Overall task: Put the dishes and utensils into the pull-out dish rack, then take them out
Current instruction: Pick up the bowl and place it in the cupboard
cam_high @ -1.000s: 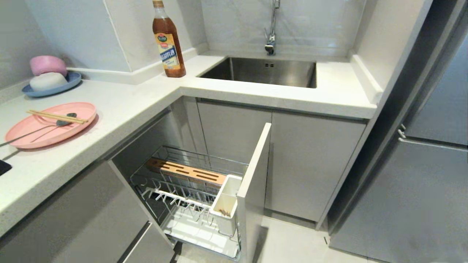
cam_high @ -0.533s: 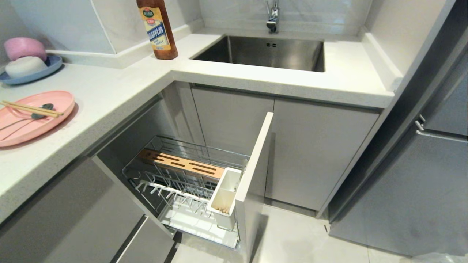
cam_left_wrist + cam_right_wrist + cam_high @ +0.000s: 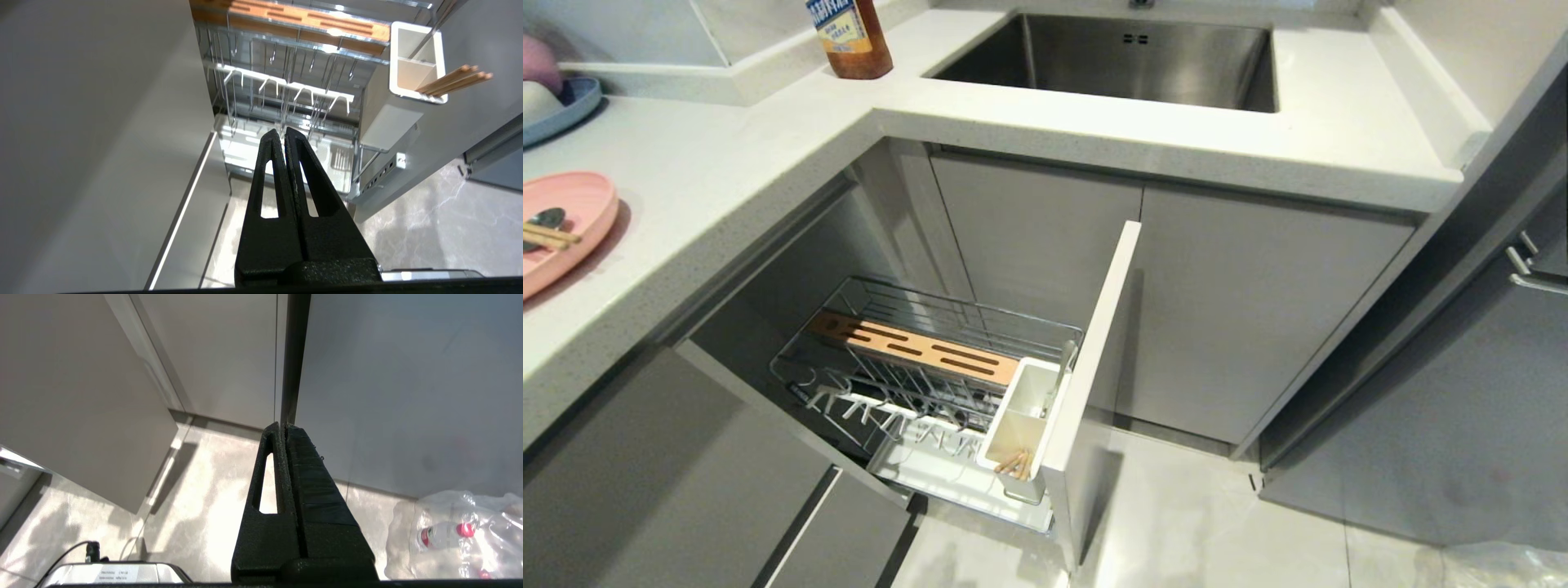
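The pull-out dish rack stands drawn out of the lower cabinet, with its copper-brown strip, white drip tray and pale front panel. Wooden chopsticks lean in its white caddy. On the counter's far left a pink plate carries more chopsticks and a grey spoon, all cut by the frame edge. Neither arm shows in the head view. My left gripper hangs shut and empty in front of the rack, near the caddy. My right gripper is shut and empty above the floor.
A blue plate with a pale bowl sits at the counter's far left. A sauce bottle stands beside the steel sink. Closed cabinet doors face the rack; a fridge and a plastic bag of bottles are on the right.
The whole head view has tilted downward, so counter, sink and rack slide up and left in the picture. Nothing in the scene itself has moved.
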Controlling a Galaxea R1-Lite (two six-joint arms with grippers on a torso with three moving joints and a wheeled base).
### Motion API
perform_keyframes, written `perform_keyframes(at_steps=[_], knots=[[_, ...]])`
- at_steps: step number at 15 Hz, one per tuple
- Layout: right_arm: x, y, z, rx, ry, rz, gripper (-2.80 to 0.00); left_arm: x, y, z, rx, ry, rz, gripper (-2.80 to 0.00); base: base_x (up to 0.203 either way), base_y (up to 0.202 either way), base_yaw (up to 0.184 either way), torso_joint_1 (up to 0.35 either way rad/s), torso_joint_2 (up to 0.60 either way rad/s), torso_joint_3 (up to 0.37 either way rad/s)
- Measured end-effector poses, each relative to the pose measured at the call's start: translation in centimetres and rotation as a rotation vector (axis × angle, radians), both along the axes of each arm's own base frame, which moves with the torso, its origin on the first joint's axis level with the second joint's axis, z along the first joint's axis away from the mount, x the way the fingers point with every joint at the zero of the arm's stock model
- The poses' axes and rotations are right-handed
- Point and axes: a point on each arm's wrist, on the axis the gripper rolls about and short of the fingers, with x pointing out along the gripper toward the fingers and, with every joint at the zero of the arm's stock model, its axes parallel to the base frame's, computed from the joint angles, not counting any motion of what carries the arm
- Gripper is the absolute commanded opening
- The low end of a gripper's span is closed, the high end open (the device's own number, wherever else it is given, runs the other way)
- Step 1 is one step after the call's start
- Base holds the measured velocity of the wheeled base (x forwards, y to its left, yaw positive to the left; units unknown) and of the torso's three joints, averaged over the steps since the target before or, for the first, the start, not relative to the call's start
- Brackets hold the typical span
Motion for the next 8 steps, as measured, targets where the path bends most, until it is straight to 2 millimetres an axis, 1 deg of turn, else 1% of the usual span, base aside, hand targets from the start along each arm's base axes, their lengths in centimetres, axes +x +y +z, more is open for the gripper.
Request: perform_keyframes(at_steps=[3,4,8], knots=[[0.00,0.00,0.00,0.000,0.000,0.000,-2.80,0.00,0.00,0.00,0.000,0.000,0.001,-2.80,0.000,0.000,0.000,0.005,0.00,-0.191],[0.00,0.00,0.00,0.000,0.000,0.000,-2.80,0.00,0.00,0.00,0.000,0.000,0.000,-2.80,0.000,0.000,0.000,0.007,0.01,-0.100],[0.00,0.00,0.00,0.000,0.000,0.000,-2.80,0.00,0.00,0.01,0.012,-0.001,0.000,-2.80,0.000,0.000,0.000,0.001,0.00,-0.021]])
